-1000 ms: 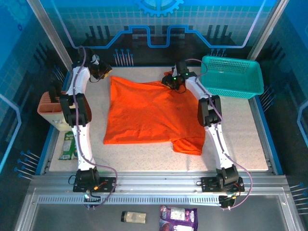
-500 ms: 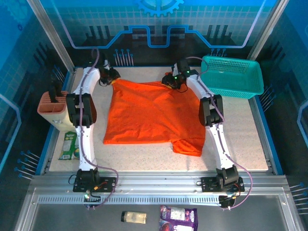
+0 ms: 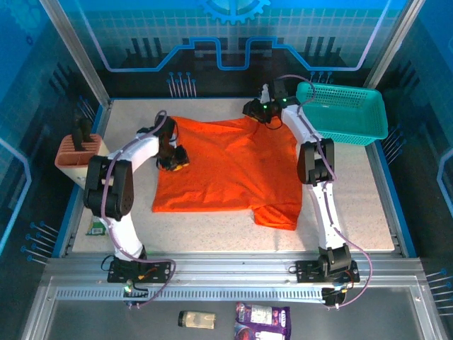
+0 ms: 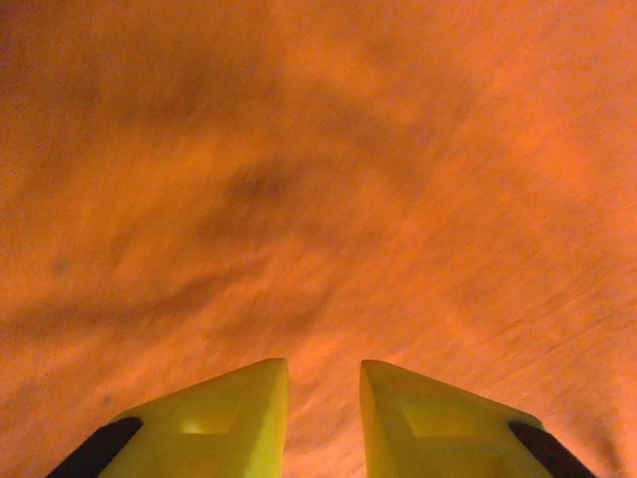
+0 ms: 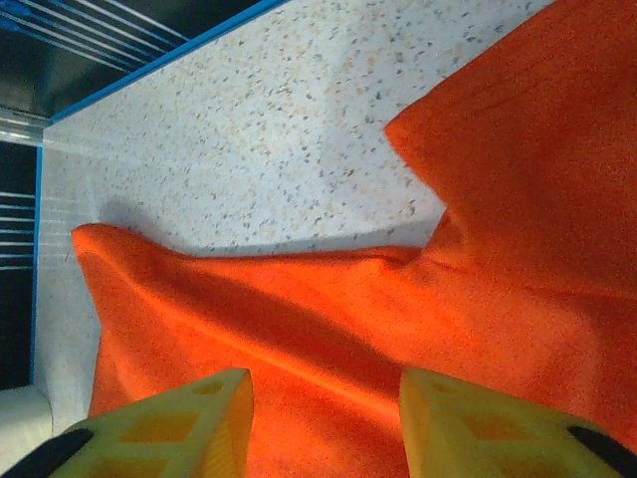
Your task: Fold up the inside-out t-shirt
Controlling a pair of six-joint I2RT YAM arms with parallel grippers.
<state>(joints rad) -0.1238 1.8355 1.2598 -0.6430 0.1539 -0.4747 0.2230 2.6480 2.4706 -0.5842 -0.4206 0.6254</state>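
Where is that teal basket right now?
Overhead view: the teal basket sits at the far right corner of the table, right of the right gripper and orange t-shirt.

Pale speckled counter (image 3: 354, 205) carrying 1 orange t-shirt (image 3: 226, 170), spread out beneath the left end effector (image 3: 175, 161) and the right end effector (image 3: 260, 115); 1 teal mesh basket (image 3: 343, 113) sits just right of the latter.

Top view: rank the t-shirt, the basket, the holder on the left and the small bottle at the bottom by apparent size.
1. t-shirt
2. basket
3. holder
4. bottle, clearly smallest, though it lies off the table, so nearness may skew it.
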